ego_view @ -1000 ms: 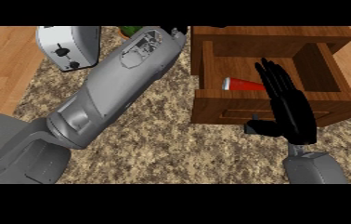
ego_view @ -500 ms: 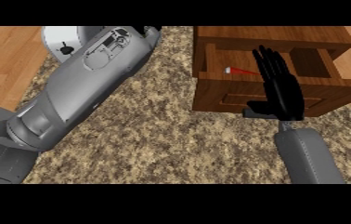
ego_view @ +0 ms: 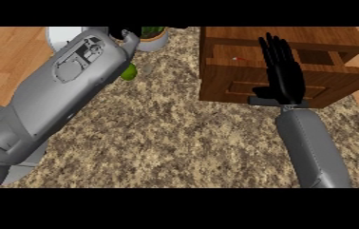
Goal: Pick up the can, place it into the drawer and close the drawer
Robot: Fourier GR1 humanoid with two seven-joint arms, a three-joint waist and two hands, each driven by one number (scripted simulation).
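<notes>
The wooden drawer (ego_view: 231, 88) sits at the upper right, still partly open. Only a narrow slot of its inside shows, and in that slot lies a thin red sliver of the can (ego_view: 240, 59). My right hand (ego_view: 284, 76) is open, its straight fingers laid flat over the drawer's front and pointing away from me. My left forearm (ego_view: 67, 88) crosses the left side of the view. My left hand (ego_view: 118, 32) shows only as a dark bit at the top edge, away from the drawer.
A green object (ego_view: 130, 71) peeks out beside my left forearm. A potted plant (ego_view: 151, 36) and a white object (ego_view: 63, 34) stand at the back left. Speckled stone counter (ego_view: 175, 138) fills the middle; wood (ego_view: 21, 57) shows at the far left.
The drawer has slid inward under my right hand, which moved forward with it. The can went from plainly visible to a thin sliver. My left arm drew back to the left.
</notes>
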